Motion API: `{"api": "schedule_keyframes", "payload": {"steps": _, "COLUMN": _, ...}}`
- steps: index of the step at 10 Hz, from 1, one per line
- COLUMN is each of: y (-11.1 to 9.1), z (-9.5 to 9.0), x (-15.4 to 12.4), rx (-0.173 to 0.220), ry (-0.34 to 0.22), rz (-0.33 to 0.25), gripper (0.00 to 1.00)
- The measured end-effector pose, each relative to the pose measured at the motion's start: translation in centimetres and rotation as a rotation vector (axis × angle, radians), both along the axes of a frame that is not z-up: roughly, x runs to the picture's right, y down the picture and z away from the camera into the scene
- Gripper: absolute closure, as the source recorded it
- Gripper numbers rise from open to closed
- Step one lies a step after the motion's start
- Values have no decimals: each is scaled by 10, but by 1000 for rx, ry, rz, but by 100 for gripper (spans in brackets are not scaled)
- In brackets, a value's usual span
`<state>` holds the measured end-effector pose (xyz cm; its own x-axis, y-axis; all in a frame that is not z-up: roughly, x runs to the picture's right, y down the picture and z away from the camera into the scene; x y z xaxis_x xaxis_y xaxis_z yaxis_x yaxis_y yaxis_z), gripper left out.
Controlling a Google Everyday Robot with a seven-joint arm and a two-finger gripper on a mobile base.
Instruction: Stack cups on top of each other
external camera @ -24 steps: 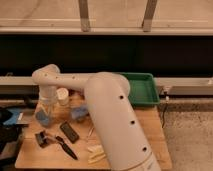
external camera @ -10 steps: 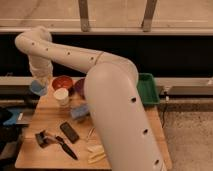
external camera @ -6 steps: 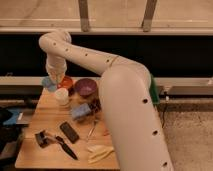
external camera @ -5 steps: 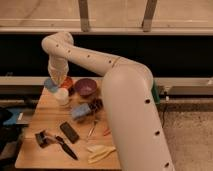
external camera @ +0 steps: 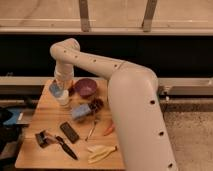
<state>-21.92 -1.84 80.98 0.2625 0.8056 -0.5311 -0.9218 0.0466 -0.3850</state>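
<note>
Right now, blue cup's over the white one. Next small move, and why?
Probably ease straight down. The gripper hangs at the table's back-left corner with the blue-grey cup tilted just above the cream-white cup, beside the purple bowl. Level it first if possible; it doesn't look seated yet.

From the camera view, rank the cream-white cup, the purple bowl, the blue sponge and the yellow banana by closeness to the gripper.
The gripper is at the table's far left, just over the cream-white cup.
1. Small cream-white cup: directly below it.
2. Wide purple bowl: just beside it, toward the table's middle.
3. Blue sponge block: mid-table.
4. Yellow banana: near edge.
</note>
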Motion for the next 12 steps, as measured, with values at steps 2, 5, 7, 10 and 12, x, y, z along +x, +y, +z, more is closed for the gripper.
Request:
{"api": "schedule_keyframes", "payload": {"steps": 2, "y": 3, "z": 3, "x": 2, "rx": 1, "ry": -6, "rz": 22, "gripper": 27}}
{"api": "schedule_keyframes", "payload": {"steps": 5, "y": 7, "z": 8, "x": 12, "rx": 14, "ry": -24, "rz": 79, "gripper": 21}}
{"api": "schedule_keyframes", "payload": {"steps": 7, "y": 8, "z": 8, "x": 12, "rx": 18, "ry": -28, "rz": 85, "gripper": 21}}
{"api": "schedule_keyframes", "payload": {"steps": 10, "y": 8, "z": 8, "x": 12, "rx": 17, "ry": -28, "rz": 85, "gripper": 21}}
{"api": "schedule_keyframes", "payload": {"steps": 12, "y": 8, "z": 7, "x": 10, "rx": 17, "ry": -30, "rz": 83, "gripper": 21}}
